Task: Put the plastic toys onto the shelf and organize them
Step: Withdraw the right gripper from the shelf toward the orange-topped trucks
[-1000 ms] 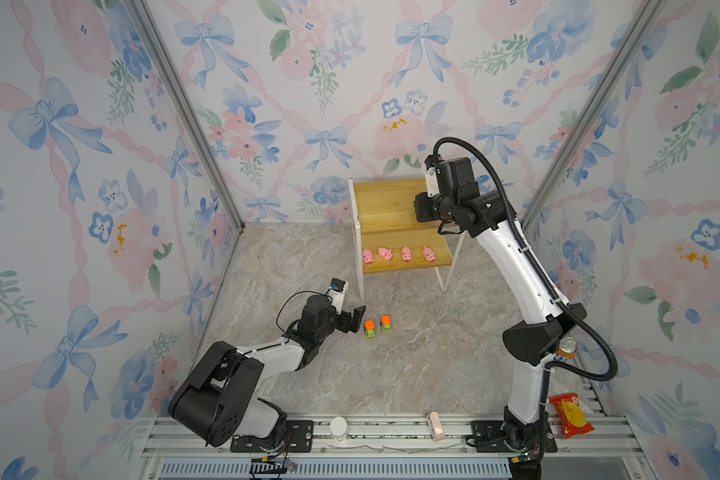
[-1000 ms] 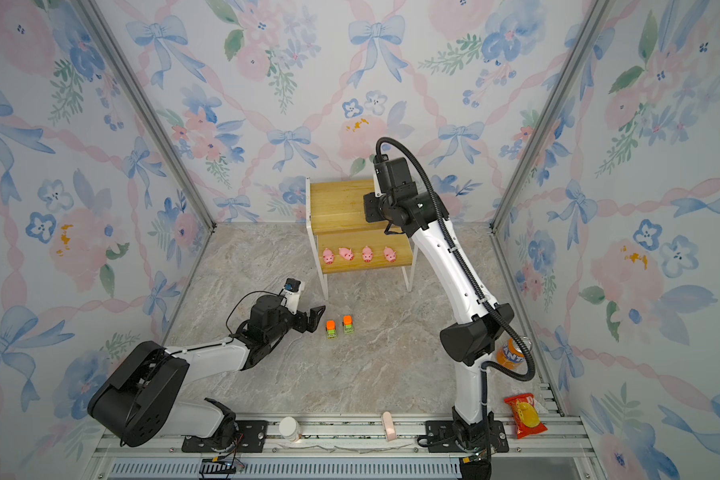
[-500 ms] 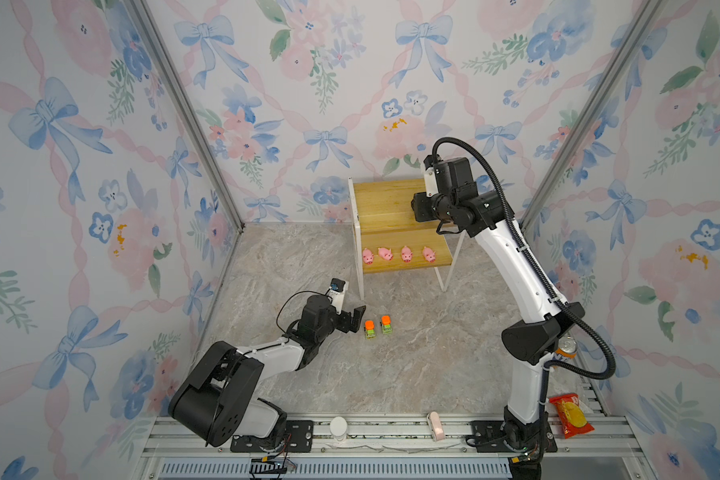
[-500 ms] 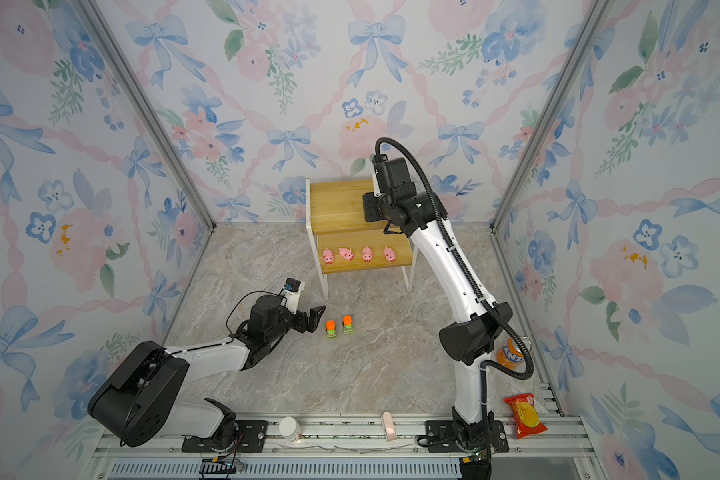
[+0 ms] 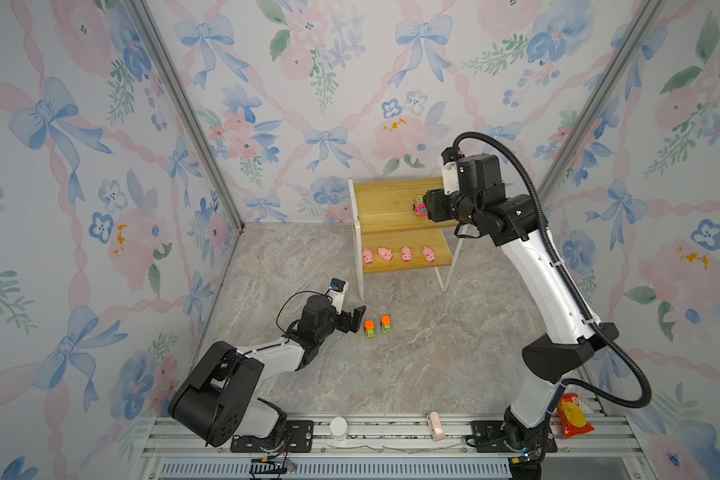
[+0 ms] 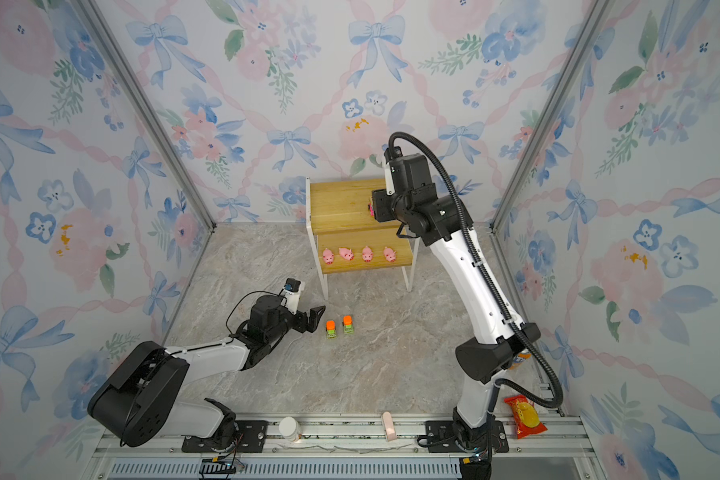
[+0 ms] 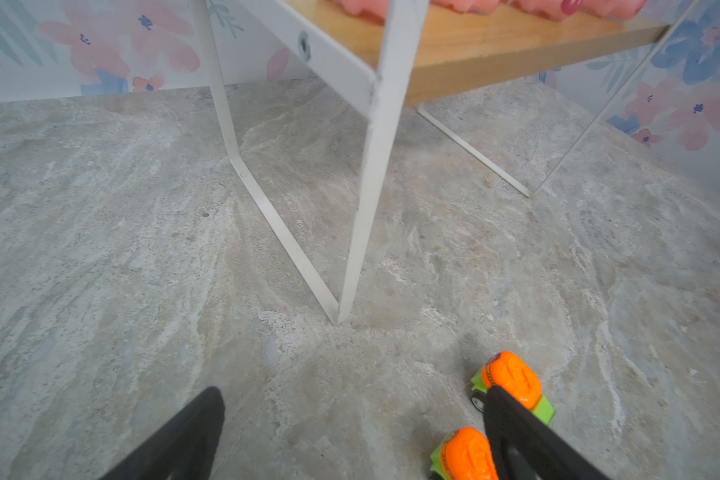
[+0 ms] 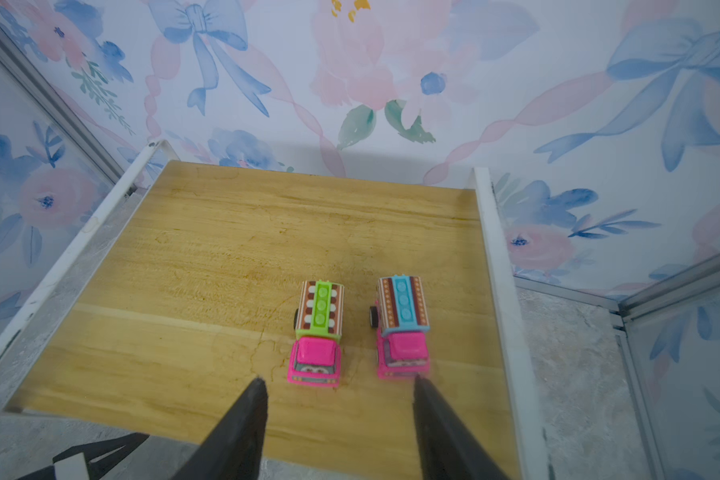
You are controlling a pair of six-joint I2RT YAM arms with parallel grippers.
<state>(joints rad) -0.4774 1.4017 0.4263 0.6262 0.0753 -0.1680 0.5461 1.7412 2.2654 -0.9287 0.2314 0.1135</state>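
Buses paired by kind, I reckon: both pink plastic toy buses sit side by side at the right end of the yellowish wooden shelf, on its top board. Just short of them my right gripper hovers half-open, empty.

Cam layout: stereo head high, one cam on each wrist.
Both top views look steeply down from the front, far off, taking in the whole surface and the shelf at the back wall. Left wrist cam sits low over the surface, close, facing the shelf legs. Right wrist cam looks down on the upper board from near. All four share the shelf.
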